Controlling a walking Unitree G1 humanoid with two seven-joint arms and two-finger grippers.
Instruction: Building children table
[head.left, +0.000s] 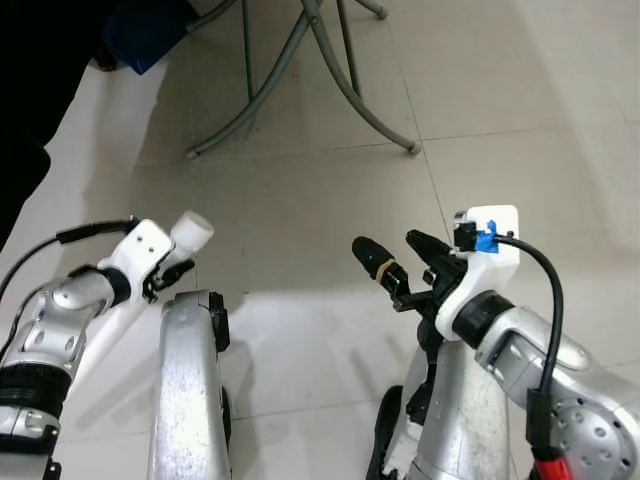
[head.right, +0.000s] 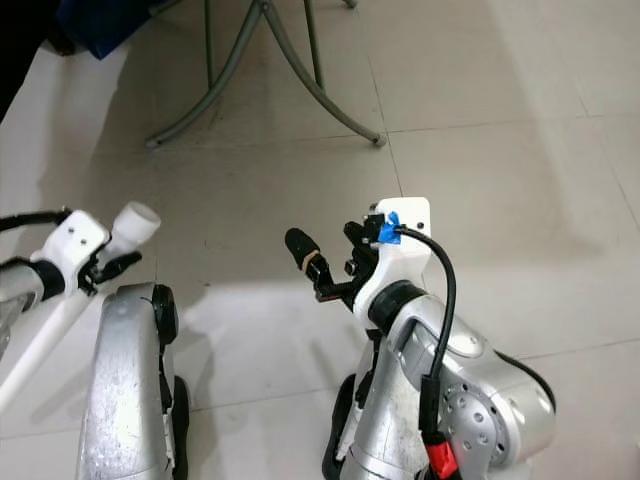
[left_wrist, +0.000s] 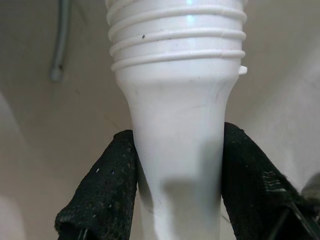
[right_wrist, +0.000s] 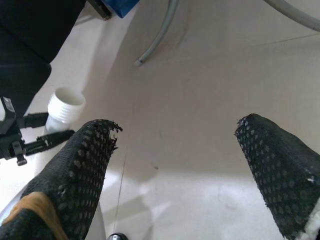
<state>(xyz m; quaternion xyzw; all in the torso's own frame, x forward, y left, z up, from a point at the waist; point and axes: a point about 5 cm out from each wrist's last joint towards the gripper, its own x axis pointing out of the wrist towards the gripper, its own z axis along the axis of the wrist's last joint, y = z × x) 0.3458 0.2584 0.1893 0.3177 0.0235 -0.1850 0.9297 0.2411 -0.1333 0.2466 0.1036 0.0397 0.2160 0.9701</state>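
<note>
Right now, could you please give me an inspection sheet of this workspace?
Surface: pale tiled floor, bare.
Job's things: white table leg with a threaded end, held in the air.
Clutter: nothing seen.
Grippers: left gripper shut on the table leg; right gripper open, holding nothing.
Cables: black cable looped along the right wrist; another at the left wrist.
Surroundings: grey metal chair base, blue object at the top left.

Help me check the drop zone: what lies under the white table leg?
Under the white table leg, clamped by the left gripper, bare tiled floor shows. Its lower end is hidden behind the arm.
</note>
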